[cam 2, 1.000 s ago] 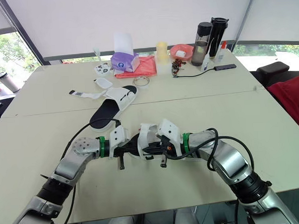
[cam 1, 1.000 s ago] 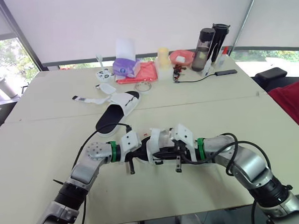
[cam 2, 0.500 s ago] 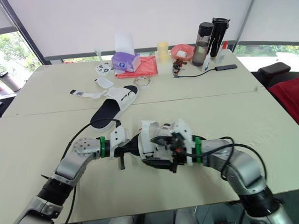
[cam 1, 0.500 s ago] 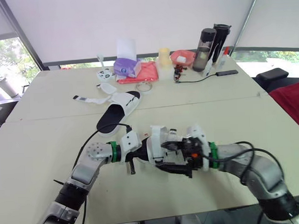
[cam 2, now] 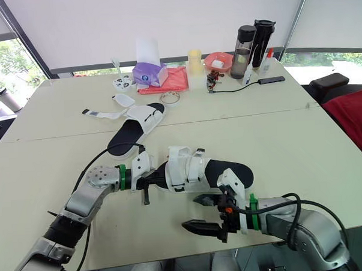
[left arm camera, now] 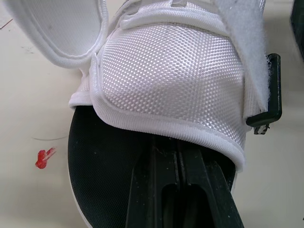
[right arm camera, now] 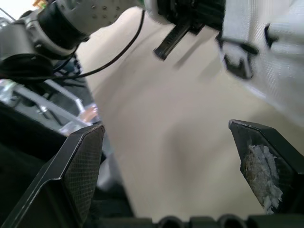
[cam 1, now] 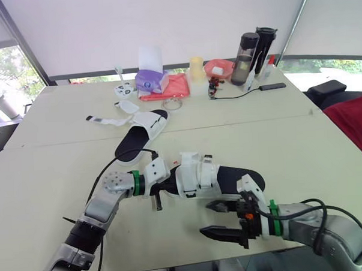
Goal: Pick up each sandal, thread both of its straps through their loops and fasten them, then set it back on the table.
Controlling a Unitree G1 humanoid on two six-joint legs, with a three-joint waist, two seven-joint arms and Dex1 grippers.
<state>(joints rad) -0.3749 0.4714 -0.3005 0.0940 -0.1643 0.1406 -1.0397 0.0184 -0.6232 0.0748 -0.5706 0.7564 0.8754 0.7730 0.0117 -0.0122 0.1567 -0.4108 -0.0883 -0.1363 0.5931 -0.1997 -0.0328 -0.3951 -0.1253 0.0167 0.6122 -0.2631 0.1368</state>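
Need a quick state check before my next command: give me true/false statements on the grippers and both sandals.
The right gripper is open, clear of the near sandal: true.
The far sandal has its straps fastened: false; a strap lies loose on the table.
The left gripper reaches under the near sandal's white upper: true.
The tissue box stands between the sandals: false; it stands beyond both, by the red cloth.

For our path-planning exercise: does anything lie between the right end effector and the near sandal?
Nothing visible does. Only bare table separates the open right end effector from the near sandal.
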